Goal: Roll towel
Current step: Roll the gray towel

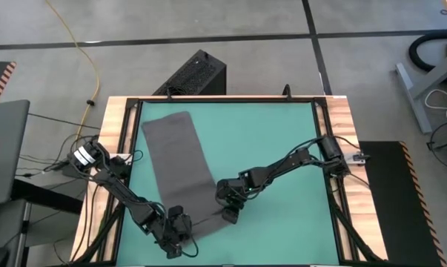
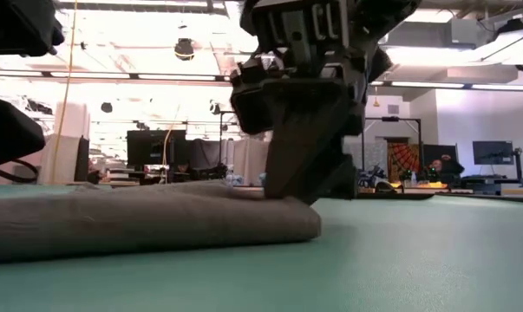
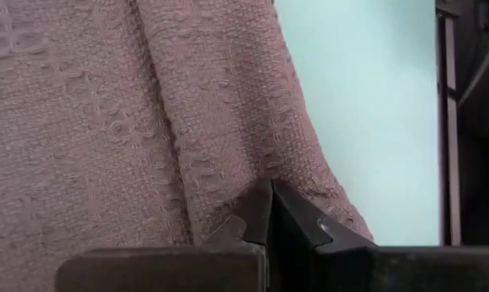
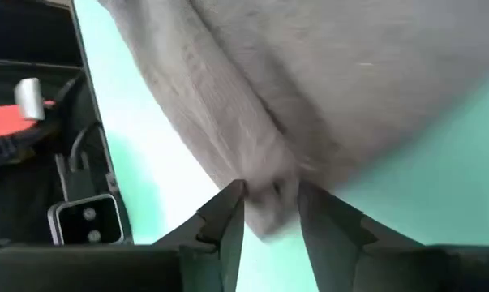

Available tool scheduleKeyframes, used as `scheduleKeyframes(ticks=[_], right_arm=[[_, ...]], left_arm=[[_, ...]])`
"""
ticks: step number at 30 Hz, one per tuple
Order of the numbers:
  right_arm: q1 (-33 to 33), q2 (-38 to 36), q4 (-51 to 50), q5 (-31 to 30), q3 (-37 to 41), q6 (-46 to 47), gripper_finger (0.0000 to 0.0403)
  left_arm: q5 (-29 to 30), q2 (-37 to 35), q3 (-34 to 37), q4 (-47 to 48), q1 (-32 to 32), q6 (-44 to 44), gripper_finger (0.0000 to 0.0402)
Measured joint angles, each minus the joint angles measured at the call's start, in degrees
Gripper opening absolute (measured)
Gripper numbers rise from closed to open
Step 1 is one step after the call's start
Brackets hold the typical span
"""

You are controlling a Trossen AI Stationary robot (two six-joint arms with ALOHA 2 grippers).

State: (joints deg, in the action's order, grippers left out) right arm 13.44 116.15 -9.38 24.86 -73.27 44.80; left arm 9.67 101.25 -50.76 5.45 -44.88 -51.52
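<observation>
Folded cloth lies on the left half of the green table point(image 1: 282, 148), where both arms stretch low and inward to the towel point(image 1: 179, 163). Left gripper point(image 1: 180, 231) is clenched on the towel's near left corner; right gripper point(image 1: 229, 215) is part open at its near right corner, fingers point(image 4: 228, 215) either side of the fold. Long and narrow, the towel runs from short of the near edge toward the far left corner, slightly slanted.

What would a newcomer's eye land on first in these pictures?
Probably the towel, a long dark grey strip lying lengthwise on the green table, with its near end bunched into a low fold. Both grippers meet at that near end: the left gripper shut on one corner, the right gripper part open at the other, as the wrist views show.
</observation>
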Motion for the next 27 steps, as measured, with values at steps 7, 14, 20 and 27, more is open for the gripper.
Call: scheduleKeyframes(ticks=[7, 14, 20, 27], right_arm=[[0.77, -6.31, -8.21, -6.17, 0.03, -6.43, 0.0156], [12.14, -10.11, -5.89, -28.53, -0.13, -27.40, 0.0156], [20.74, -5.86, 0.81, -44.36, -0.12, -47.47, 0.0156], [22.14, -3.18, 2.15, -50.42, -0.12, -53.39, 0.0157]], left_arm=[[-0.39, 0.00, 0.00, -0.22, -0.11, 0.02, 0.0000], [0.65, 0.02, 0.04, -1.68, -0.11, 1.61, 0.0000], [0.52, 0.09, 0.09, -2.50, 0.20, 2.35, 0.0000], [-0.40, 0.13, 0.09, -3.14, 0.52, 2.64, 0.0000]])
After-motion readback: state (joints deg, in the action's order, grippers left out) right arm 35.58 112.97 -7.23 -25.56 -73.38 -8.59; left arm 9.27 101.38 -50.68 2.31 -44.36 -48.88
